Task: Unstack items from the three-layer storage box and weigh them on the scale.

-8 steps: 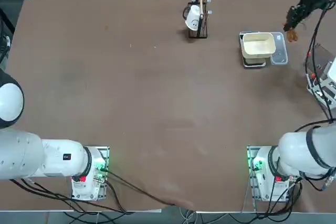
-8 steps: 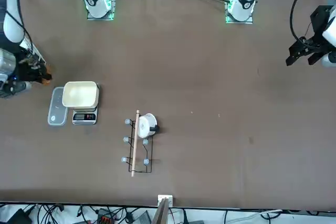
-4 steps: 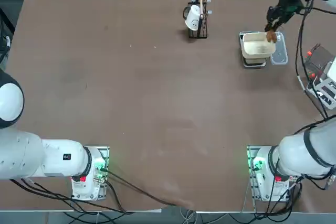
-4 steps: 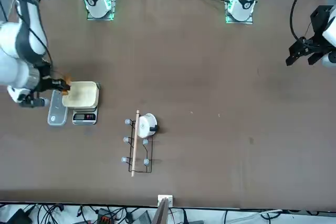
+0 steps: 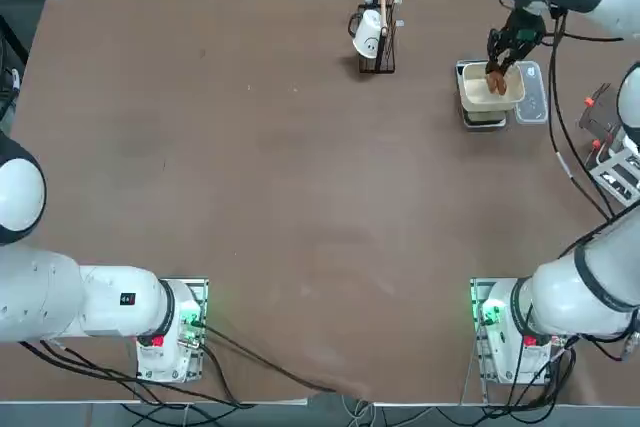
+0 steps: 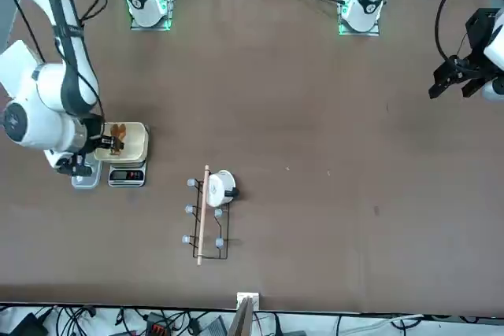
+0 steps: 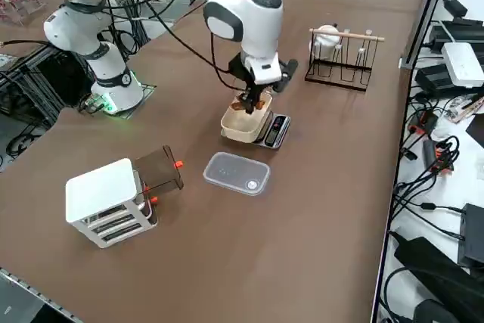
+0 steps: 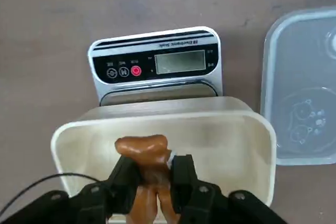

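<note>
The right claw (image 8: pixel 152 179), clamped partway shut on the brown lumpy item (image 8: pixel 144 156), hangs directly above the cream tray (image 8: pixel 231 129) of the scale (image 8: pixel 157 64), with the item's long axis roughly level over the tray straight beneath, release likely coming next.
</note>
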{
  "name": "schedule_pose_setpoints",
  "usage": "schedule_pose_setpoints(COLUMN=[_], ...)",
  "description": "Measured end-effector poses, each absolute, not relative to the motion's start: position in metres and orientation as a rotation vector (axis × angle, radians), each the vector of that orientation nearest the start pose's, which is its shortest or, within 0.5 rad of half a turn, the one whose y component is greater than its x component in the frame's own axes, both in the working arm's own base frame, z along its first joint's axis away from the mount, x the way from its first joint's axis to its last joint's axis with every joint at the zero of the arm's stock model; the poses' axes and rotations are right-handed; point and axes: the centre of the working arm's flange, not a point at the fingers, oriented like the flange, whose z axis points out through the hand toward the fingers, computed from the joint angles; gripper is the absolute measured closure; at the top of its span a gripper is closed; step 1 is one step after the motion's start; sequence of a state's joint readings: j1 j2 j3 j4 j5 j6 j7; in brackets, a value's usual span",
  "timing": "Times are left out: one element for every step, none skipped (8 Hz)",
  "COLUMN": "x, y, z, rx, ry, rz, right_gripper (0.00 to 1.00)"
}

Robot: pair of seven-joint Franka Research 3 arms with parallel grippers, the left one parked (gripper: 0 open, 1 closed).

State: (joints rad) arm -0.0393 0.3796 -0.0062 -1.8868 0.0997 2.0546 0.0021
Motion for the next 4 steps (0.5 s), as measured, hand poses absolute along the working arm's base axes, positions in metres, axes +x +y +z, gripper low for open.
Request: schedule_pose_setpoints(x=[0.6047,0.6049,0.6049,0.6049], y=[-0.0228,-0.0228,-0.0229,-0.0229], z=[0.2903,0.2907,0.2907,0.2907], rx=[-3.036,-3.036,-3.036,-3.036], ry=[0.159,0.159,0.159,0.159], rz=[0.32,0.319,0.319,0.319], right_gripper=[0.64,0.64,0.64,0.64])
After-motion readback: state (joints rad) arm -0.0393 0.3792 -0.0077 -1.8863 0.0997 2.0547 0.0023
